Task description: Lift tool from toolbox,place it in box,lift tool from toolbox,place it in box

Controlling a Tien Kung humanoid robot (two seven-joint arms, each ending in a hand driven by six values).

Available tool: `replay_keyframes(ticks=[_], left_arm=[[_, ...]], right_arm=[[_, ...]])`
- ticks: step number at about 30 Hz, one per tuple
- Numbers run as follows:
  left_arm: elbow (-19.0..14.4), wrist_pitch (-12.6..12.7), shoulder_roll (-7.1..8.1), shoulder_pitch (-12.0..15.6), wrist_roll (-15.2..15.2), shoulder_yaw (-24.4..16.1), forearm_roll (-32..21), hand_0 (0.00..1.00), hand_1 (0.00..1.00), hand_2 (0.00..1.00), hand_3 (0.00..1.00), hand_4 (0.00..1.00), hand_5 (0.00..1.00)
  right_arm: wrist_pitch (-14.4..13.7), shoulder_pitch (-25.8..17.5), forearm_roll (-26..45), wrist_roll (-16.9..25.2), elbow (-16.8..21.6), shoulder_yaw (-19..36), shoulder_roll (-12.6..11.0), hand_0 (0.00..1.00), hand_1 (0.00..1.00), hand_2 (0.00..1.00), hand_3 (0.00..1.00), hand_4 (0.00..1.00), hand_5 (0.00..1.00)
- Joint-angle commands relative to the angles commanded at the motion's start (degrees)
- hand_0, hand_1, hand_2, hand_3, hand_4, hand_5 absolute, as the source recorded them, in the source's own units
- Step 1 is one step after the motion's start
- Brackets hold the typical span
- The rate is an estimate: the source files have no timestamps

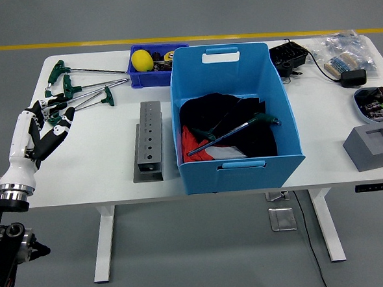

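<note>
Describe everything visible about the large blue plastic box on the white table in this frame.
The large blue plastic box is an open-topped rectangular bin with slotted handle cut-outs in its near and far walls. It stands upright around the middle of the white table, just right of a grey metal tool rack. Inside lie black and red fabric and two green-handled T-wrenches, resting diagonally. No hand touches it.

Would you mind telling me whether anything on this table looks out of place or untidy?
Mostly the T-handle tools: they lie loose in a crossed heap at the table's far left, beside the left hand, while the grey holder block with its row of holes stands empty. Two tools already lie slanted in the blue box.
</note>
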Motion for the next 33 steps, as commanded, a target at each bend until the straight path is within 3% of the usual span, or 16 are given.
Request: replay_keyframes(ticks=[3, 4, 9, 10, 14, 15, 16, 21, 22, 33], left_arm=[[-0.14, -1.19, 0.01, -0.05, 0.74, -0.4, -2.7, 0.777, 0.734, 0.813, 0.63, 0.727, 0.445], [-0.16, -1.67, -0.05, 0.06, 1.16, -0.64, -2.86, 0.78, 0.746, 0.83, 0.681, 0.778, 0.543], [0.62, -5.58, -0.29, 0.33, 4.21, -0.42, -7.8, 0.78, 0.746, 0.83, 0.681, 0.778, 0.543], [0.8, -6.67, -0.33, 0.34, 4.77, 0.06, -10.2, 0.814, 0.791, 0.88, 0.805, 0.866, 0.751], [0.98, -9.1, -0.67, 0.54, 5.52, 0.47, -15.59, 0.814, 0.791, 0.88, 0.805, 0.866, 0.751], [1.05, -9.34, -0.65, 0.53, 5.59, 0.47, -15.94, 0.814, 0.791, 0.88, 0.805, 0.866, 0.751], [1.11, -9.55, -0.6, 0.48, 5.65, 0.44, -16.21, 0.862, 0.858, 0.946, 0.846, 0.906, 0.828], [1.26, -10.32, -0.36, 0.35, 5.65, 0.69, -20.98, 0.862, 0.858, 0.946, 0.846, 0.906, 0.828], [1.25, -10.41, -0.36, 0.34, 5.78, 0.83, -22.74, 0.887, 0.896, 0.998, 0.9, 0.93, 0.861], [2.03, -10.15, -0.22, 0.51, 6.11, 1.3, -30.34, 0.889, 0.902, 0.998, 0.927, 0.942, 0.867]], right_arm=[[0.35, -0.03, -0.2, 0.08, 0.0, 0.01, -0.06, 0.682, 0.668, 0.743, 0.6, 0.853, 0.691], [0.44, -0.07, -0.11, 0.17, 0.0, -0.05, -0.08, 0.684, 0.672, 0.743, 0.597, 0.852, 0.691], [0.65, -0.12, 0.08, 0.4, 0.0, 0.34, -0.09, 0.684, 0.672, 0.743, 0.597, 0.852, 0.691], [0.64, -0.03, -0.1, 0.45, 0.0, 0.34, -0.12, 0.685, 0.672, 0.744, 0.598, 0.85, 0.69], [1.18, -0.04, 0.0, 1.02, 0.0, 0.27, -0.32, 0.685, 0.672, 0.744, 0.598, 0.85, 0.69], [1.2, -0.03, -0.06, 1.08, 0.0, 0.4, -0.32, 0.685, 0.672, 0.744, 0.598, 0.85, 0.69], [1.16, -0.03, 0.01, 1.17, 0.0, 0.41, -0.3, 0.689, 0.674, 0.745, 0.604, 0.85, 0.69], [0.66, -0.11, 0.39, 1.48, 0.0, 0.14, -0.07, 0.689, 0.674, 0.745, 0.604, 0.85, 0.69], [0.58, -0.15, 0.05, 1.4, 0.0, 0.47, 0.04, 0.69, 0.676, 0.747, 0.603, 0.849, 0.69], [0.65, -0.46, -1.4, 0.78, 0.0, 1.23, 0.28, 0.687, 0.673, 0.747, 0.603, 0.847, 0.691]])
